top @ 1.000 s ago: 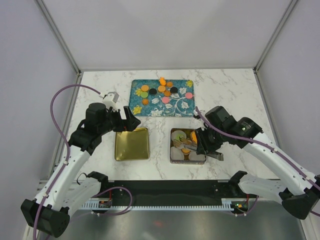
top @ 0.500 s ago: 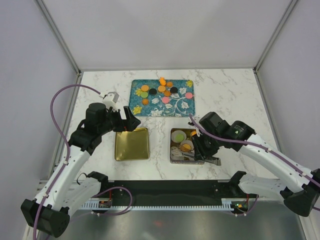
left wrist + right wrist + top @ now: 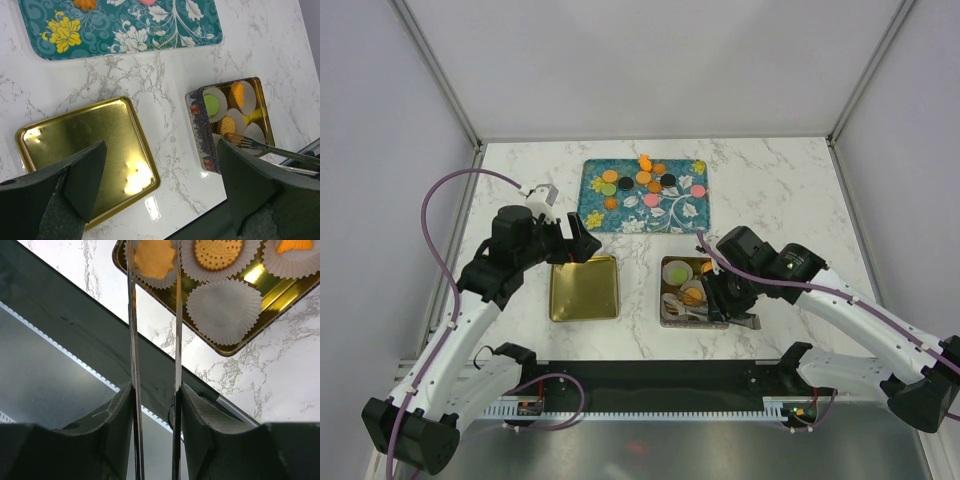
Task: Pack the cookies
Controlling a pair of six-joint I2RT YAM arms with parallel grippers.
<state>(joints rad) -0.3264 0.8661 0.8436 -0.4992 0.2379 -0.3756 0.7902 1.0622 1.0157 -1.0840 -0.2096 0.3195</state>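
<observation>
Cookies (image 3: 644, 178): few packed in paper cups (image 3: 224, 310) of near tin (image 3: 200, 130), about a dozen remaining on far teal tray (image 3: 670, 215); right gripper (image 3: 156, 395) clenched on tongs (image 3: 133, 340) bracketing an orange one (image 3: 155, 257) over a cup, left gripper (image 3: 160, 155) released, empty.

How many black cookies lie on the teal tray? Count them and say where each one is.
2. One black cookie lies in the left part of the cluster on the tray, the other toward its right. Nothing covers the tray.

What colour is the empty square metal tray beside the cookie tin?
Shiny gold. The square metal tray shows best in the left wrist view.
</observation>
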